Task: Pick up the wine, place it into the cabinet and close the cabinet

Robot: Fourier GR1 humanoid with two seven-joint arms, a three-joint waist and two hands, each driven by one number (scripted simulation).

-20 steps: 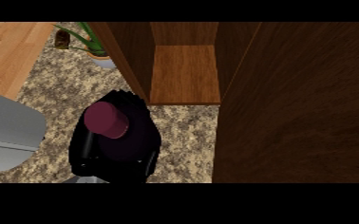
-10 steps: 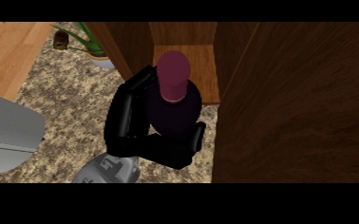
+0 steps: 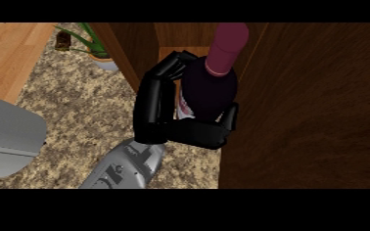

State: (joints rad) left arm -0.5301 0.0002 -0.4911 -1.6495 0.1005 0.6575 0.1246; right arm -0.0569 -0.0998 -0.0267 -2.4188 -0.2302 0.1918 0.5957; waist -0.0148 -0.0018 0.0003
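At frame centre, the hand (image 3: 177, 127) has its fingers (image 3: 165, 73) clamped round the wine (image 3: 209, 90), long axis upright, neck toward the open cabinet (image 3: 173, 36) just above, over the desk (image 3: 80, 107).

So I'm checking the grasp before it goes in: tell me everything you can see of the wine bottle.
The wine bottle is dark, almost black glass by its look, with a maroon capsule over the neck and a sliver of pale label low on its left side. It is held off the counter, neck tilted up and away toward the open cabinet. A hand curls round its body, fingers on the left, thumb on the right. Which hand it is cannot be told, and the base is hidden.
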